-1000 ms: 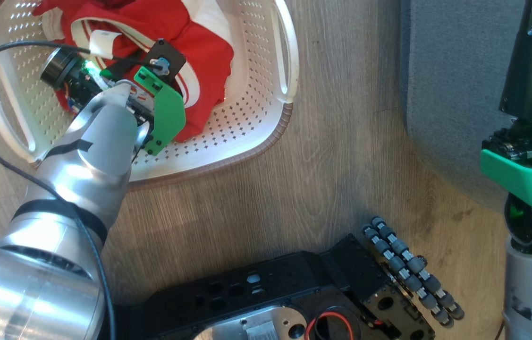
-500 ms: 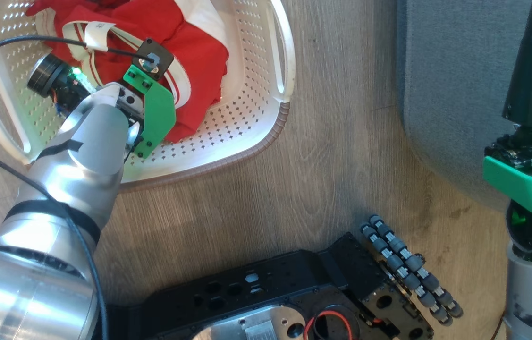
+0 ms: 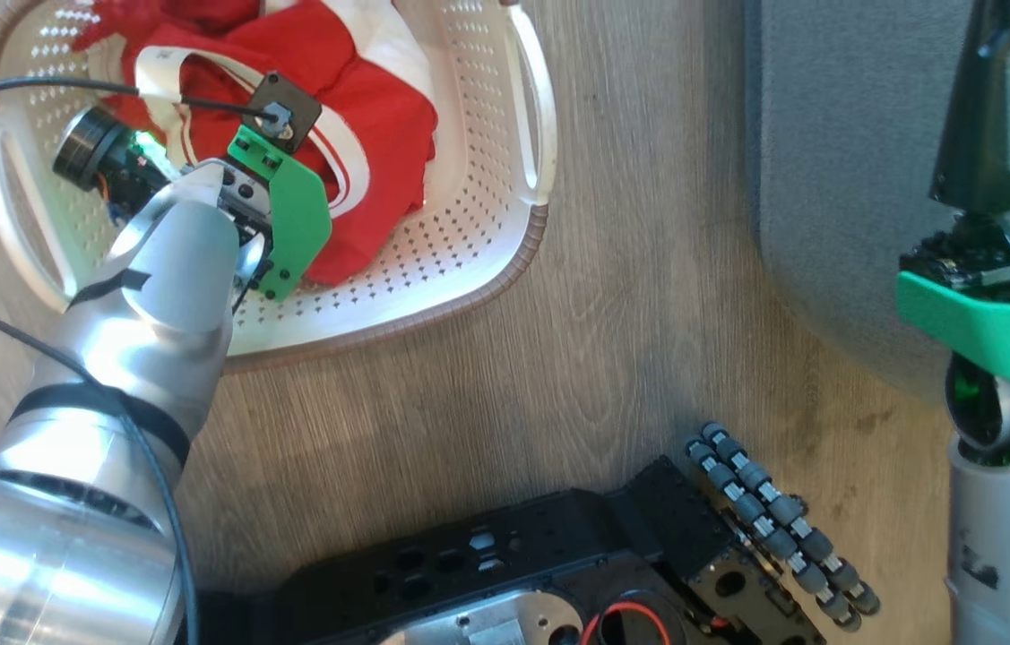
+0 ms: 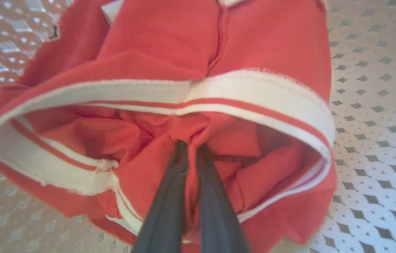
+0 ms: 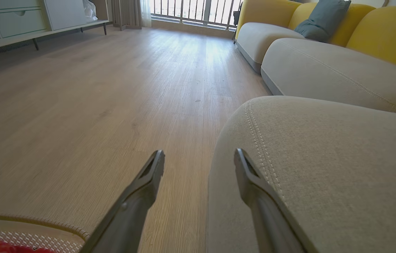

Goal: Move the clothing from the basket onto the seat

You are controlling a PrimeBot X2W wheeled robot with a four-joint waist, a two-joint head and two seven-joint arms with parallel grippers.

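Pinching a fold of the red clothing (image 4: 268,42) in the basket (image 3: 487,179), the left gripper (image 4: 190,147) has closed since a second ago; the right gripper (image 5: 199,158) stays spread by the seat (image 5: 324,168).

I'm looking at a home living room. Wood-plank floor (image 5: 113,88) is running far back to a railed window (image 5: 190,10) with a curtain (image 5: 127,12) hanging at its left. Grey sofa (image 5: 324,168) is sitting near right, more sections curving away behind it with yellow backrests (image 5: 384,31) and a grey-blue cushion (image 5: 324,19). White low cabinet (image 5: 18,21) with drawers is standing far left. Laundry basket (image 3: 487,224) holding red clothing (image 3: 379,116) is sitting on the floor, near left.
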